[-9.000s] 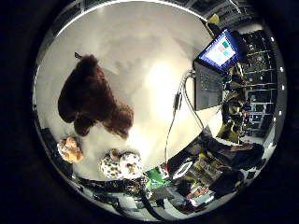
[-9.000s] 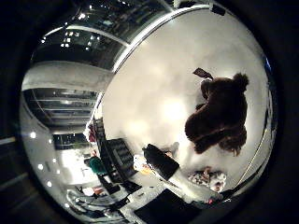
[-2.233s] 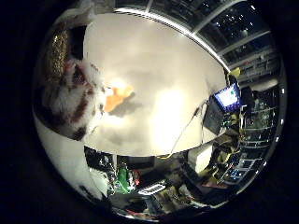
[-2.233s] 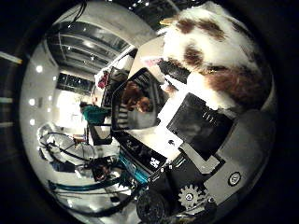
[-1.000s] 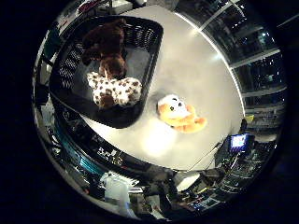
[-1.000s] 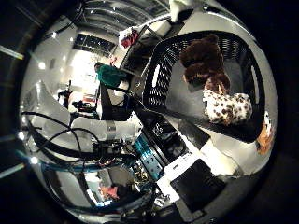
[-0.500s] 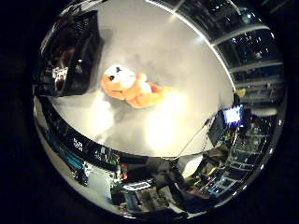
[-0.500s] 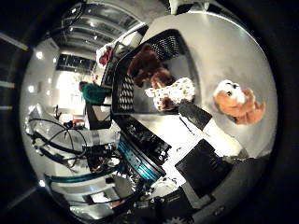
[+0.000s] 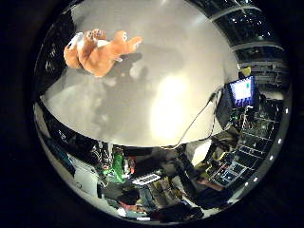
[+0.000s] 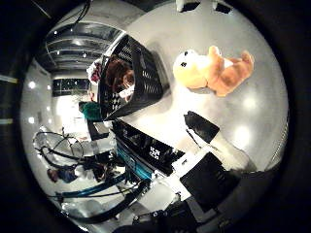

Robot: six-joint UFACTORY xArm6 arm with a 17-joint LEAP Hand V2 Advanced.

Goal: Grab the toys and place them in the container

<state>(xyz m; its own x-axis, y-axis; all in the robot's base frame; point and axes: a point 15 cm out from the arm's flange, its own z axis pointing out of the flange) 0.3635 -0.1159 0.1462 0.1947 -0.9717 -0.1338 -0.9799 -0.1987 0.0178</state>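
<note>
An orange and white plush toy (image 10: 212,70) lies on the white table (image 10: 248,116) a short way from a black mesh basket (image 10: 148,66). A brown plush toy (image 10: 118,74) shows inside the basket. The right little finger side palm view shows the orange toy (image 9: 95,52) lying alone on the table. My hand (image 10: 216,155) is above the table beside the orange toy. One finger with a black tip (image 10: 200,124) reaches out straight and touches nothing. The hand holds nothing.
A laptop with a lit screen (image 9: 242,92) stands at the table's far edge, with a cable running from it across the table. Racks, equipment and clutter stand on the floor around the table (image 9: 161,176).
The spotted toy that filled the thumb side view 2.2 s ago lay in the basket by 1.0 s ago. The camera has since swung away from the basket toward the orange toy.
</note>
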